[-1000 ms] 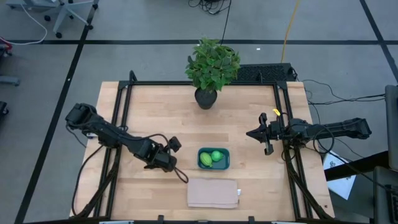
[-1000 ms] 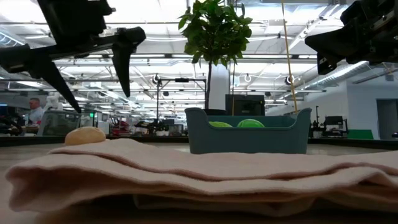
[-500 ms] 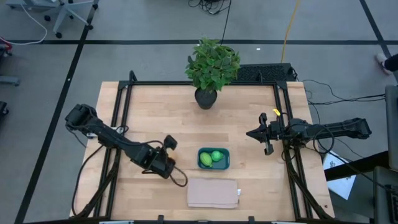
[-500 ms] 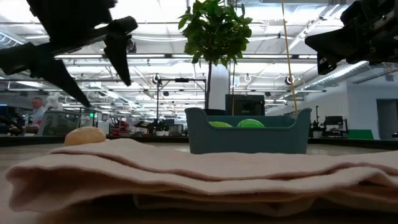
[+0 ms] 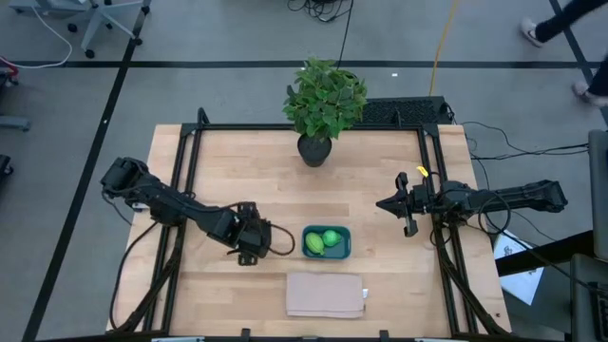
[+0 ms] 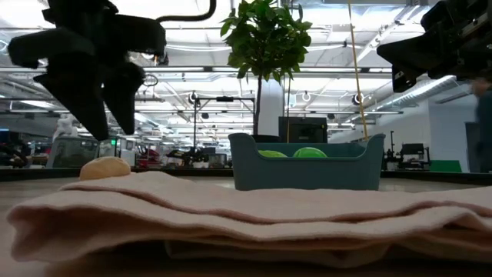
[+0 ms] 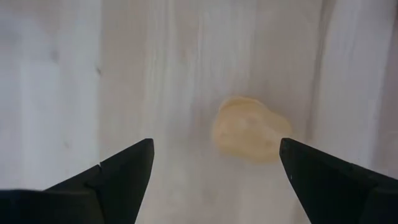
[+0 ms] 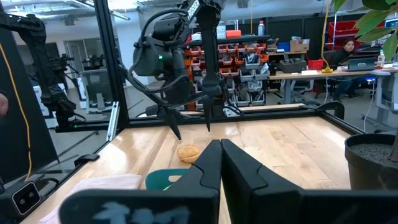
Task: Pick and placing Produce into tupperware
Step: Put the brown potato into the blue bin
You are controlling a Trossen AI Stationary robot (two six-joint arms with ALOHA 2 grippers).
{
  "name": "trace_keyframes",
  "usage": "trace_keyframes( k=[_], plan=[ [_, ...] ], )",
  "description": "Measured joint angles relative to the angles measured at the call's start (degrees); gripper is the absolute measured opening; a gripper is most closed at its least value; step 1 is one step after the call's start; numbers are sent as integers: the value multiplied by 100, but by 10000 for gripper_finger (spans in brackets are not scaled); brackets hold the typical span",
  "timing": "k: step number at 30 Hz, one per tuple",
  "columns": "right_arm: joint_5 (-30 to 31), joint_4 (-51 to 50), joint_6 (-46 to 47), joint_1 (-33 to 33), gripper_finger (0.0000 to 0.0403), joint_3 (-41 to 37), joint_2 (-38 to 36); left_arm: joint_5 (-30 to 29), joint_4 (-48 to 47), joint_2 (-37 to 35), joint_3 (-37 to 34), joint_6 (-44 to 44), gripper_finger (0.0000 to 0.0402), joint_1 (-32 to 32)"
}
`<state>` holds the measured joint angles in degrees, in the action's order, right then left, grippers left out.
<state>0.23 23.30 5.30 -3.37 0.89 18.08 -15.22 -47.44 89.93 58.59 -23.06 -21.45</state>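
L gripper [image 7: 211, 163]: fingers spread wide, empty; hung just above tan-orange egg-like piece [image 7: 244, 130], which lay on bare table [image 5: 370, 180] betw. the tips, untouched
Tupperware [image 5: 326, 241]: teal, just beyond L gripper; yellow-green fruit [image 5: 313, 245] & green ball [image 5: 330, 237] inside
R gripper [image 8: 219, 163]: fingers pressed together, empty; raised, well apart from tupperware

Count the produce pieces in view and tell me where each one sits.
3. The yellow-green fruit and the green ball lie in the tupperware. The tan-orange piece rests on the table, under the open left gripper. The cloth could hide others.
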Motion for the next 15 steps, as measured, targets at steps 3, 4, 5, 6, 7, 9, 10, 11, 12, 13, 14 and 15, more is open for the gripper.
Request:
trace_keyframes(
  k=[3,4,5,6,7,9,10,11,12,13,14,15],
  plan=[
    [-5,-1,0,-1,0,0,0,395,61,0,1,-566,354,134],
    [-7,-1,0,1,0,0,0,499,51,0,13,-785,354,179],
    [-11,-1,0,1,0,0,0,603,45,0,40,-1029,354,219],
    [-13,-1,0,-1,0,0,0,708,73,0,81,-1269,354,255],
    [-17,-1,0,1,0,-2,0,784,137,0,124,-1518,354,287],
    [-22,-2,2,0,0,-2,0,916,237,0,227,-2016,354,347],
    [-22,-3,12,-1,0,0,0,956,276,0,283,-2253,354,375],
    [-24,-5,54,0,0,-1,-2,966,300,0,351,-2509,354,406],
    [-24,-17,119,1,0,-2,-2,960,312,-1,419,-2785,354,439],
    [-24,-50,174,-1,0,-2,-2,946,317,-4,483,-3060,354,467],
    [-24,-100,227,-1,0,-2,-2,919,316,-7,538,-3310,354,486],
    [-24,-178,288,-1,0,0,-2,877,315,-7,578,-3540,354,507]
  ],
)
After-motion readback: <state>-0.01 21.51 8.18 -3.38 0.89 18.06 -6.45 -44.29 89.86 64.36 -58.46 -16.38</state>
